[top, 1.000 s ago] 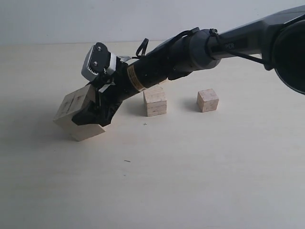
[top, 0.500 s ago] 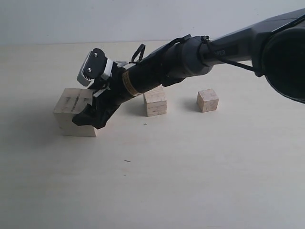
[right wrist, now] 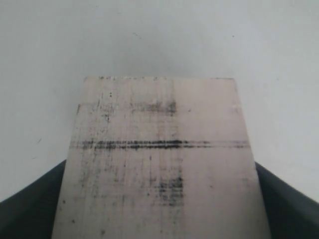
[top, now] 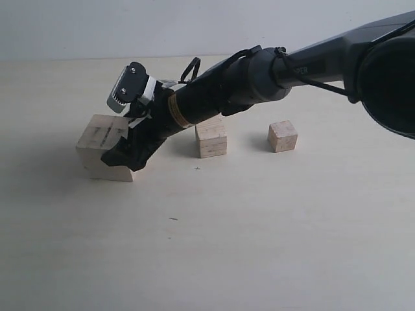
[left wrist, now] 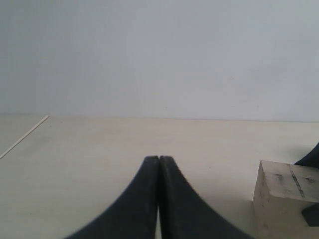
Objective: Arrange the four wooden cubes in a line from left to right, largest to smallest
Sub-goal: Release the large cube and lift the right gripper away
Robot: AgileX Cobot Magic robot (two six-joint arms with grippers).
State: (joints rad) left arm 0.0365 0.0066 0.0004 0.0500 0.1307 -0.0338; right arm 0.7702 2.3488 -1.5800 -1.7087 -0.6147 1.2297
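Note:
The largest wooden cube (top: 102, 144), with dark pencil-like lines on top, sits at the far left, slightly tilted. My right gripper (top: 128, 154) reaches across and is shut on it, one black finger on each side. In the right wrist view the cube's lined top (right wrist: 159, 149) fills the space between the fingers (right wrist: 30, 206). A mid-sized cube (top: 211, 138) and a smaller cube (top: 283, 136) stand to the right. The fourth cube is hidden. My left gripper (left wrist: 159, 160) is shut and empty, well above the table, with the largest cube (left wrist: 284, 196) beside it.
The pale table (top: 246, 233) stretches wide in front of the cubes. The right arm (top: 259, 81) spans diagonally above the mid-sized cube. A pale wall (top: 194, 26) runs behind the table.
The largest cube was tipped up in the right gripper, came down flat on the table, and now sits a little further right and slightly tilted, still held.

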